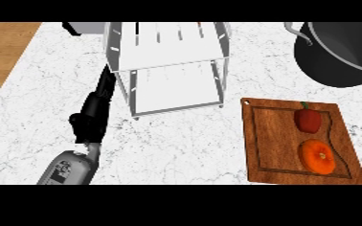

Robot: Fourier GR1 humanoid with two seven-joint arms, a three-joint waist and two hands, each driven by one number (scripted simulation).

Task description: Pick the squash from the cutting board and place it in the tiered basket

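Observation:
The orange, round squash (318,157) lies on the near part of the wooden cutting board (272,139) at the right. The white tiered basket (170,67) stands on the marble counter at the upper middle; nothing shows on its shelves. My left hand (92,117) comes in from the lower left on a grey forearm. Its fingers (106,84) stretch straight up along the basket's left side, and it holds nothing. The hand is far to the left of the squash. My right hand shows nowhere.
A red bell pepper (308,119) sits on the board just behind the squash. A large dark pot (332,52) stands at the upper right. A grey and black object (81,27) is at the top left. The counter ends at a wooden strip (14,43) on the left.

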